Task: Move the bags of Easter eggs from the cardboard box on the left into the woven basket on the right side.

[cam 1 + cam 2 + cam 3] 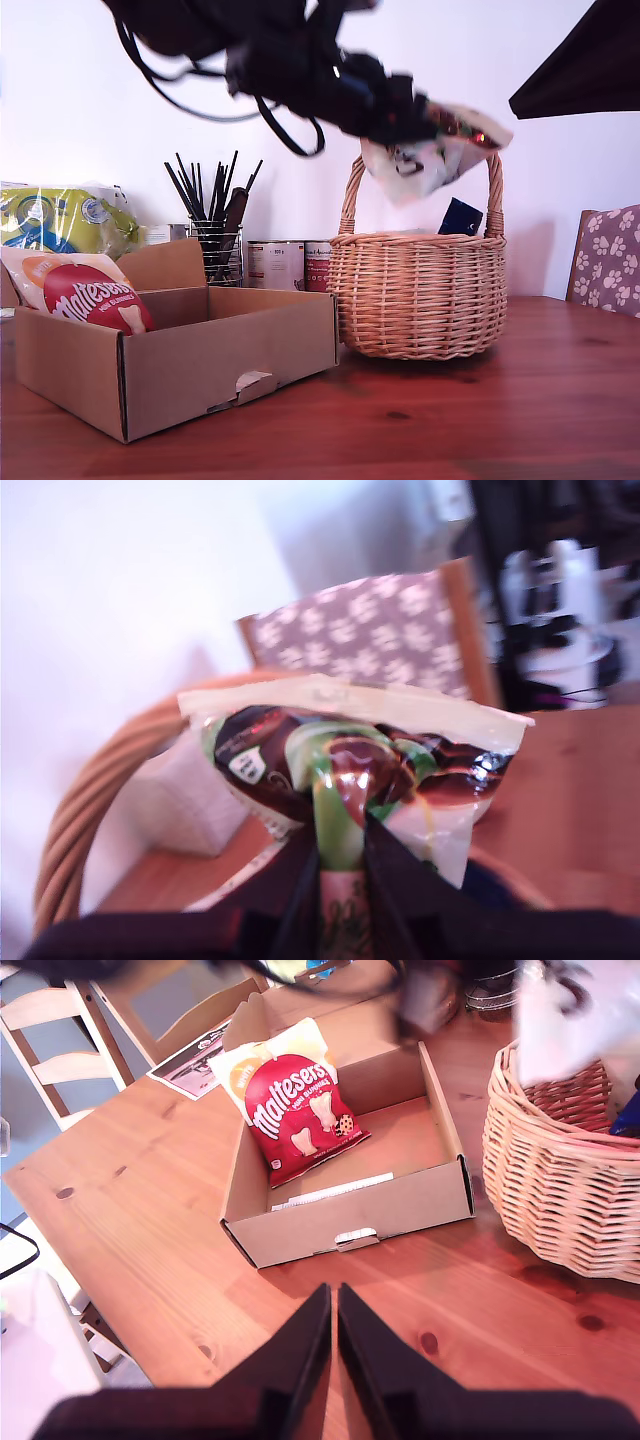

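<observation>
A cream bag of Easter eggs (430, 160) with brown and green print hangs above the woven basket (420, 290), just by its arched handle (80, 820). My first gripper (432, 122) is shut on it (350, 760). A dark blue bag (461, 217) sticks up inside the basket. A cream bag with a red oval logo (90, 292) leans in the cardboard box (200, 360) at the exterior view's left. My second gripper (335, 1305) is shut and empty, high over the table in front of the box (350, 1215) and the red-logo bag (300, 1115).
Behind the box stand a wire holder of black sticks (215, 220), two tins (285, 265) and a yellow-green-blue plastic pack (60, 220). A patterned chair (610, 260) is at the exterior view's right. Wooden chairs (60, 1030) stand past the table's edge.
</observation>
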